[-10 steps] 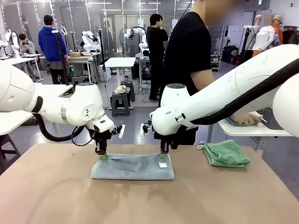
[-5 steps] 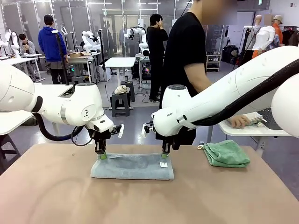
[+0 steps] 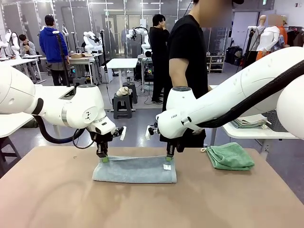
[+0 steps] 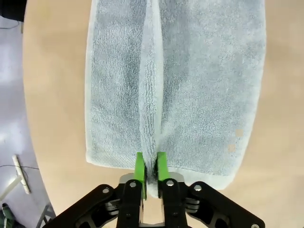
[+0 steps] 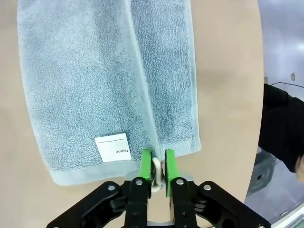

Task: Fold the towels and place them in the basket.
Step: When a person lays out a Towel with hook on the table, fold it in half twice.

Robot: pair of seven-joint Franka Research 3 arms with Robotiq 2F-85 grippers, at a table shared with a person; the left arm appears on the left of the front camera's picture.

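A pale blue-grey towel (image 3: 135,169) lies folded lengthwise on the brown table, its white tag (image 3: 166,167) at the right end. My left gripper (image 3: 104,158) stands at its far left corner and my right gripper (image 3: 168,156) at its far right corner. In the left wrist view the left gripper (image 4: 151,166) has its green pads a little apart, open, with the towel's (image 4: 199,95) fold ridge between them. My right gripper (image 5: 158,164) is likewise open over the towel's (image 5: 85,85) edge. A mint green towel (image 3: 230,156) lies crumpled at the right. A patch of the dark mesh basket (image 3: 281,119) shows on the side table.
A person in a black shirt (image 3: 190,61) stands at the far side of the table. A white side table (image 3: 256,133) at the right carries a stack of folded cloths (image 3: 251,121). The near half of the brown table (image 3: 152,204) is bare.
Both grippers' jaws have parted slightly at the blue-grey towel's far edge, which has sunk a little. The person's hand has left the stack on the side table.
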